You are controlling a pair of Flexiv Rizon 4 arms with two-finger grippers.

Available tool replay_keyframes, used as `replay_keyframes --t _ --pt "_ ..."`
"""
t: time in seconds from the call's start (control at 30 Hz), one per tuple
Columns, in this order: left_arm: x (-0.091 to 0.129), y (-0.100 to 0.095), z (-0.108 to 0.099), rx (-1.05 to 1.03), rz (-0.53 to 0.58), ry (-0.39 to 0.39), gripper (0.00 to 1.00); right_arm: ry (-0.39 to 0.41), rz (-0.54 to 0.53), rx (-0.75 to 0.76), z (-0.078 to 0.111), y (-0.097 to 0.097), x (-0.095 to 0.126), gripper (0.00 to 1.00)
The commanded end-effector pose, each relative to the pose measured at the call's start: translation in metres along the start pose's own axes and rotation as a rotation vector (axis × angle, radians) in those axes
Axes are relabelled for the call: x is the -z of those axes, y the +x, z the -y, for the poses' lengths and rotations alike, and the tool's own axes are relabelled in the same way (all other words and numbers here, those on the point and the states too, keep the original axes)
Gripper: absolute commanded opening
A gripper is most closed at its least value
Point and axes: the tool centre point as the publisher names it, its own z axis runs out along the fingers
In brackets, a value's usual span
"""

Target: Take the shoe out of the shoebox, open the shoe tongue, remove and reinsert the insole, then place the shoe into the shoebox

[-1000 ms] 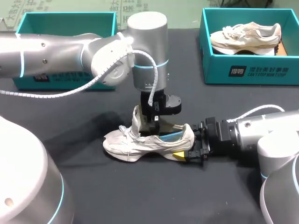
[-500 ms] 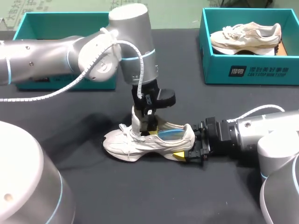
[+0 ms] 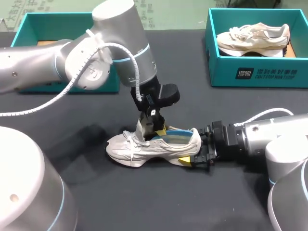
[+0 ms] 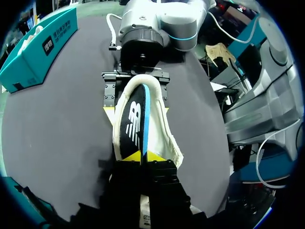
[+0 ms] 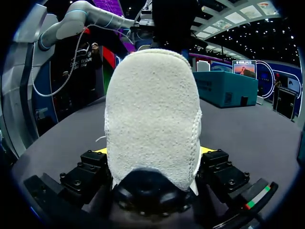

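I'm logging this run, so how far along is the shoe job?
Done: shoe is out on the table, tongue lifted. In hand: the right end effector clamps the heel while the left end effector pinches the insole, partly out of the shoe. Left: at least lifting the insole out and putting the shoe in the box.

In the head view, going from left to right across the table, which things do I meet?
left shoebox → shoe lying on the table → right tool at its heel → right shoebox, holding a second shoe. The left tool overlaps the shoe, so it is omitted.
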Motion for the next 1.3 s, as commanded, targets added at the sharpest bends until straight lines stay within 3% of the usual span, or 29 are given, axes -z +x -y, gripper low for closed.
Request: replay_keyframes --t 0.03,0.57,1.0,1.3 --pt "0.008 0.011 -0.003 0.016 0.081 0.027 0.0 0.005 0.0 -0.001 0.002 0.001 -0.001 0.0" --pt "0.019 0.008 -0.007 0.084 0.147 0.079 0.0 0.005 0.0 -0.001 0.002 0.001 -0.001 0.0" --pt "0.008 0.01 0.039 0.106 0.285 0.049 0.0 0.005 0.0 -0.001 0.002 0.001 -0.001 0.0" --pt "0.002 0.0 0.058 0.181 0.388 0.034 0.0 0.005 0.0 -0.001 0.002 0.001 -0.001 0.0"
